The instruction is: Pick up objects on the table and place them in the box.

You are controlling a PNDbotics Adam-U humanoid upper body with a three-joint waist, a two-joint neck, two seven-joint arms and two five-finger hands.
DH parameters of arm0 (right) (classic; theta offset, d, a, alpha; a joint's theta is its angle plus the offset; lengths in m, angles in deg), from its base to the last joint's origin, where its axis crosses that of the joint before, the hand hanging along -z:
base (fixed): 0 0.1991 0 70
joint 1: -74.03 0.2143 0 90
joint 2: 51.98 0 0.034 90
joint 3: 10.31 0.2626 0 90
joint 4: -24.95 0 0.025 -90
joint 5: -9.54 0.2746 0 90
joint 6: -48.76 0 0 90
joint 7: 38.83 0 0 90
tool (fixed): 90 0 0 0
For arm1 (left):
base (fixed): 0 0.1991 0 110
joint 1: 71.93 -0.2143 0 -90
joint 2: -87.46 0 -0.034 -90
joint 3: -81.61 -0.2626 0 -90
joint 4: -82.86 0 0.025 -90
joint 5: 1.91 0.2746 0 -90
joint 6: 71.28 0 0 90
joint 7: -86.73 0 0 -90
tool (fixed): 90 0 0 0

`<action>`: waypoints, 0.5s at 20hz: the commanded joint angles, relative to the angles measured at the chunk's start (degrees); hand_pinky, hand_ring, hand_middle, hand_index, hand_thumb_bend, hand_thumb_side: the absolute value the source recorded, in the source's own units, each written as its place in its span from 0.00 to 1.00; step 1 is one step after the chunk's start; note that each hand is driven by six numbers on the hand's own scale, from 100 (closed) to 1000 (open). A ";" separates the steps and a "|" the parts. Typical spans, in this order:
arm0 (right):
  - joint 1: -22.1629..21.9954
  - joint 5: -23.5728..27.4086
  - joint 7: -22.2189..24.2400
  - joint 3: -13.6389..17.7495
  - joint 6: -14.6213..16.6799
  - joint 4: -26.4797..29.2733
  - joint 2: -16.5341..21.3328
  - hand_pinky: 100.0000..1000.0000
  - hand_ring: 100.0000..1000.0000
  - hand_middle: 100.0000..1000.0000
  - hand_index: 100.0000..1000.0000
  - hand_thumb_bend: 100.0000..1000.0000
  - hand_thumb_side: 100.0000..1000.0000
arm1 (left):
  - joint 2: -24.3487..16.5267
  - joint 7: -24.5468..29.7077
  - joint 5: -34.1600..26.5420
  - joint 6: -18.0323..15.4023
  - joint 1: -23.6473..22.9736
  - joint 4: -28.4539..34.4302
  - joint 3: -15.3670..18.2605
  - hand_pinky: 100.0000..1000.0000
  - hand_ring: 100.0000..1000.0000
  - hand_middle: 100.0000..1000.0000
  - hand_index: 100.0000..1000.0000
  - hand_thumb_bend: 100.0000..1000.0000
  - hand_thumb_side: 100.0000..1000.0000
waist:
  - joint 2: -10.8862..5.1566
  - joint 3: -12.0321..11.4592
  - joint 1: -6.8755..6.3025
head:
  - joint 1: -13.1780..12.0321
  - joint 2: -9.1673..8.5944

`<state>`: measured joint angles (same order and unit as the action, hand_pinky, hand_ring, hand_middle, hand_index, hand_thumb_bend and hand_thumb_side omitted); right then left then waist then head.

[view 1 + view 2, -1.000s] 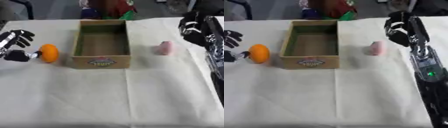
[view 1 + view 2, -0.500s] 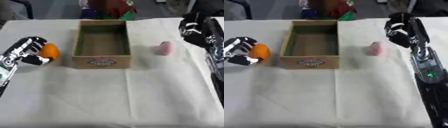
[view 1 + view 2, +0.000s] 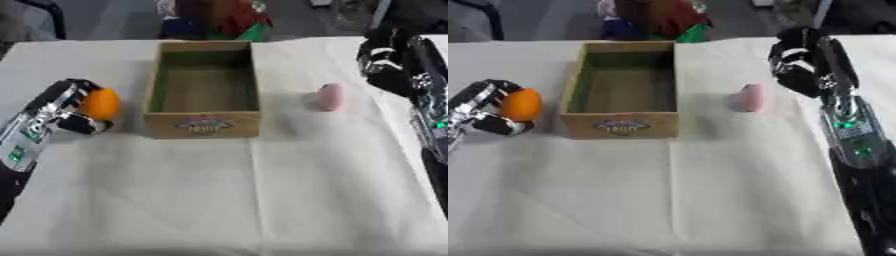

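An orange ball (image 3: pixel 101 103) sits on the white cloth just left of the cardboard box (image 3: pixel 204 123). My left hand (image 3: pixel 63 109) is wrapped round it, fingers over the top and thumb below. The box stands open with nothing inside. A pink object (image 3: pixel 330 96) lies on the cloth to the right of the box. My right hand (image 3: pixel 801 67) hovers to the right of the pink object, its fingers curled and holding nothing.
The white cloth (image 3: pixel 227 195) covers the table. Beyond the far edge lie red, green and blue things (image 3: pixel 219 17). My right forearm (image 3: pixel 852 140) runs down the right side.
My left hand has moved right to the orange ball and curled its fingers round it. The right hand has barely moved.
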<state>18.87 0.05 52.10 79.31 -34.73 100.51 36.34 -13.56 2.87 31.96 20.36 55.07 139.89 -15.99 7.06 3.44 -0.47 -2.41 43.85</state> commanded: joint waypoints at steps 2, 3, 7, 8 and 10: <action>1.03 0.04 0.04 0.31 0.09 0.57 0.70 0.57 0.66 0.52 0.66 0.00 0.00 | -1.56 -3.71 3.26 3.00 1.39 5.30 3.52 0.45 0.24 0.12 0.34 0.23 0.00 | -0.88 -0.07 0.10 | -0.06 0.27; 1.04 0.04 0.05 0.32 0.10 0.56 0.69 0.57 0.66 0.52 0.66 0.00 0.00 | -1.62 -4.64 3.18 3.52 1.47 6.68 3.70 0.45 0.24 0.12 0.34 0.22 0.00 | -0.89 -0.07 0.10 | -0.06 0.27; 1.11 -0.01 0.12 0.30 0.14 0.57 0.59 0.57 0.66 0.52 0.66 0.00 0.00 | -2.38 -8.60 0.05 4.18 3.11 11.29 2.75 0.45 0.25 0.12 0.34 0.21 0.00 | -0.98 0.11 0.01 | -0.29 0.27; 1.13 -0.03 0.17 0.25 0.15 0.57 0.53 0.57 0.66 0.52 0.66 0.00 0.00 | -2.40 -9.66 -0.99 4.07 3.86 11.90 2.19 0.45 0.25 0.12 0.35 0.20 0.00 | -1.01 0.22 -0.04 | -0.44 0.27; 1.19 -0.06 0.41 0.01 0.19 0.55 0.28 0.57 0.66 0.52 0.66 0.00 0.00 | -1.93 -11.16 -3.00 3.42 5.79 12.50 0.75 0.46 0.26 0.13 0.35 0.21 0.00 | -1.11 0.58 -0.13 | -0.86 0.27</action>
<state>18.87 0.05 52.21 79.28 -34.69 100.50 36.02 -13.84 -6.99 30.17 23.98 59.26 150.54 -14.88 7.00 4.10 -0.57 -2.96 43.85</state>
